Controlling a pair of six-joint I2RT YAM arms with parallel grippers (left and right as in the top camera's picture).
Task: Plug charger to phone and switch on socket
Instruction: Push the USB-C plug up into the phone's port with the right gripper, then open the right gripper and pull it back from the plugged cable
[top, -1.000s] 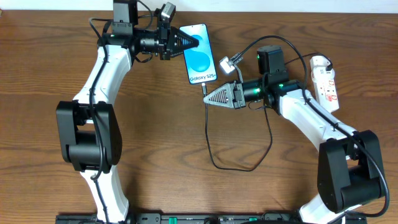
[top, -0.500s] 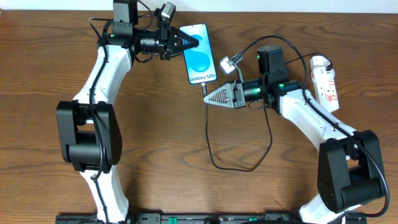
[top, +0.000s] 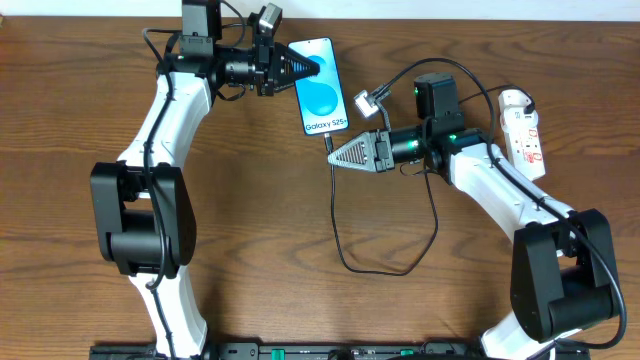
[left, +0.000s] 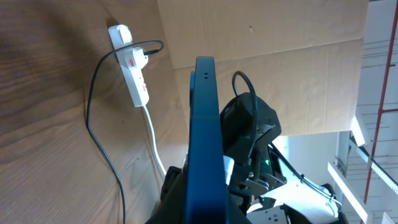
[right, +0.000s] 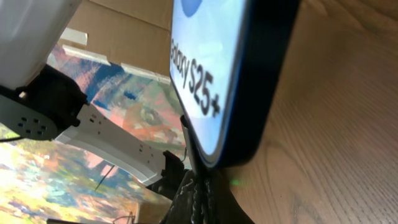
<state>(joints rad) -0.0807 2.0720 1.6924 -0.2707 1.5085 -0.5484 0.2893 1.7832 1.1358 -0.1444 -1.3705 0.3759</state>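
Note:
The phone (top: 322, 85) is held in the air near the table's back, its blue screen showing "Galaxy S25+". My left gripper (top: 311, 68) is shut on its upper left edge. In the left wrist view the phone (left: 204, 124) shows edge-on between the jaws (left: 205, 202). My right gripper (top: 334, 156) is shut on the charger's plug tip (top: 328, 142), just below the phone's bottom edge. In the right wrist view the tip (right: 193, 154) rises from the fingers (right: 208, 196) and touches the phone's (right: 208, 81) bottom edge. I cannot tell whether it is seated. The white socket (top: 523, 125) lies at the far right.
The black charger cable (top: 385, 270) loops toward the table's front, then runs back past the right arm to the socket. The left wrist view shows the socket (left: 135, 74) and cable (left: 93, 124) on the wood. A cardboard wall stands at the table's right end.

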